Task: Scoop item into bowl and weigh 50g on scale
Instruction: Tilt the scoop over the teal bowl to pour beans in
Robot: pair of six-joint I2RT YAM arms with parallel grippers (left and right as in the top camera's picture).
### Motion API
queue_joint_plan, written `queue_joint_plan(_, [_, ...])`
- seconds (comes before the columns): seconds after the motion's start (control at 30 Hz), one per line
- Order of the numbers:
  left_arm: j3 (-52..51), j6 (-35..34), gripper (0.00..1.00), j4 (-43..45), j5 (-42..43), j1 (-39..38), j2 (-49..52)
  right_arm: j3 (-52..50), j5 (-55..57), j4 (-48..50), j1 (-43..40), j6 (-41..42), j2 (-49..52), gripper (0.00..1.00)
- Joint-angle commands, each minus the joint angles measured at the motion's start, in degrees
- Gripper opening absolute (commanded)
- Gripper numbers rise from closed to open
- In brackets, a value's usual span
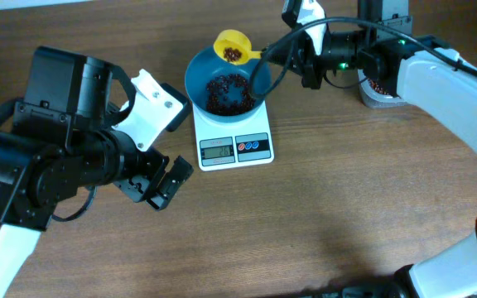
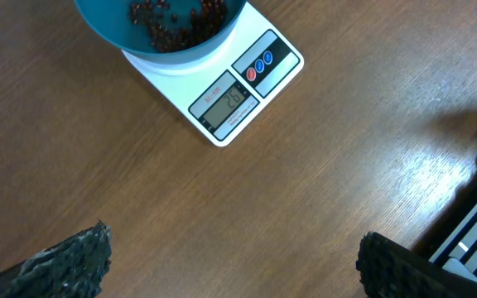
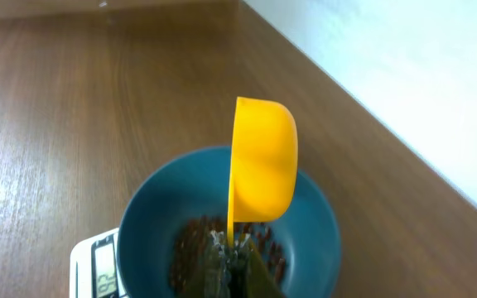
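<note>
Many small dark red-brown beans (image 1: 228, 93) lay in the one round teal-blue plastic bowl (image 1: 195, 81), which sat on the one small white rectangular scale (image 1: 235, 149), its display reading 26. A few more beans rode in the single yellow plastic scoop (image 1: 232, 48), tilted over the bowl's rim just ahead of my right claw (image 1: 273, 56), which was clamped on its handle. My left claw (image 1: 166, 184) hung with its fingers wide apart, the scale just ahead of it.

The table (image 2: 321, 190) was finished in wood grain with a soft sheen; the bowl (image 1: 197, 79), scale (image 1: 234, 128) and yellow scoop (image 3: 263, 157) were moulded in smooth plastic.
</note>
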Motion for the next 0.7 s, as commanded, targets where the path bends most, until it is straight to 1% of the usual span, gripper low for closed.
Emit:
queue_joint_plan(0.0, [1.05,0.9,0.99,0.11,0.83,-0.2,-0.87,1.14,-1.49,0.92,0.04,-2.51,0.74,0.04])
queue_joint_plan(0.07, [1.05,0.9,0.99,0.11,0.83,-0.2,-0.87,1.14,-0.55,0.92,-0.07,-2.49,1.66,0.04])
queue_joint_plan(0.3, [1.05,0.9,0.99,0.11,0.83,-0.2,-0.87,1.14,-3.5,2.38,-0.33,-2.49,1.95,0.04])
queue_joint_plan(0.4, [1.05,0.9,0.99,0.11,0.85,-0.2,-0.87,1.14,-0.52,2.36,-0.31,-2.49,4.24,0.04])
queue_joint_plan(0.43, [1.05,0.9,0.99,0.09,0.83,-0.2,-0.87,1.14,-1.62,2.36,-0.44,-2.47,4.68,0.04])
queue_joint_plan(0.53, [1.05,0.9,0.99,0.11,0.83,-0.2,-0.87,1.14,-11.32,3.63,-1.11,-2.47,4.37,0.04])
queue_joint_plan(0.57, [1.05,0.9,0.99,0.11,0.83,-0.2,-0.87,1.14,-10.19,3.89,-1.09,-2.49,4.37,0.04])
queue_joint_plan(0.63, [1.05,0.9,0.99,0.09,0.83,-0.2,-0.87,1.14,-3.19,2.51,-1.05,-2.45,4.55,0.04])
queue_joint_plan(0.67, [1.05,0.9,0.99,0.11,0.85,-0.2,-0.87,1.2,-5.05,2.71,-1.07,-2.23,4.33,0.04])
